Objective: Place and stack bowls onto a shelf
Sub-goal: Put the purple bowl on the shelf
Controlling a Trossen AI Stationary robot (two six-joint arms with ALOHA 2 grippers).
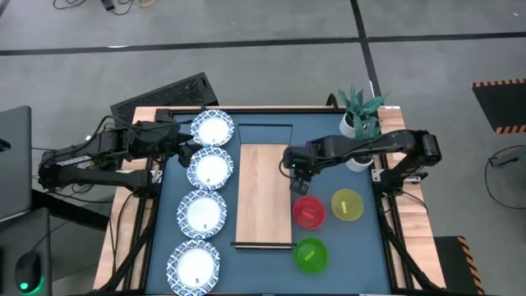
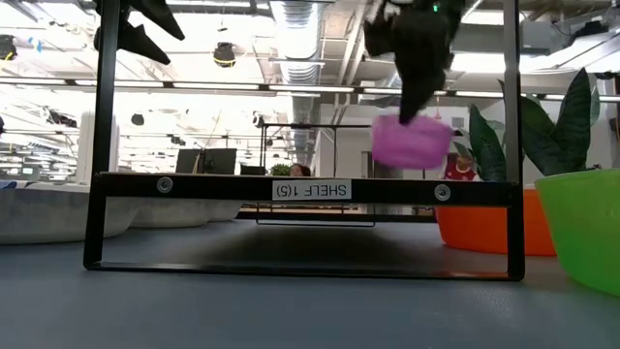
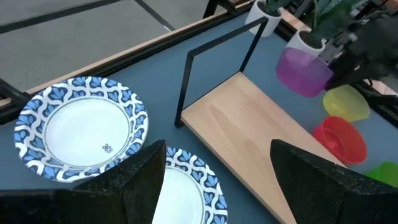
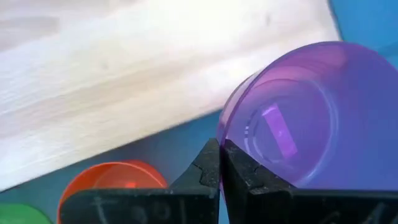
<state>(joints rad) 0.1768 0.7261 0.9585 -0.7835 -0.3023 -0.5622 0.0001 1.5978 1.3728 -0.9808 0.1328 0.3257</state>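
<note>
My right gripper (image 1: pixel 299 174) is shut on the purple bowl (image 2: pixel 412 142), which hangs lifted beside the right edge of the light wood shelf (image 1: pixel 265 196). The red bowl (image 1: pixel 309 211), yellow bowl (image 1: pixel 347 205) and green bowl (image 1: pixel 311 254) stand on the blue table right of the shelf. Several white dishes with blue rims lie in a column left of it, from the far one (image 1: pixel 213 129) to the near one (image 1: pixel 194 265). My left gripper (image 3: pixel 217 186) is open and hovers over the second dish (image 1: pixel 210 168), touching nothing. My right gripper holds the purple bowl by its rim (image 4: pixel 219 134), one finger (image 4: pixel 245 174) inside the bowl and one outside. The fingers come from above, pointing down. The bowl is lifted clear and hangs slightly tilted below the fingers, its opening facing up.
The shelf board sits raised on a black metal frame (image 2: pixel 300 190) with legs at both ends. A white plant pot (image 1: pixel 359 122) stands at the table's far right corner, behind my right arm. Bare blue table (image 1: pixel 353 247) lies right of the green bowl.
</note>
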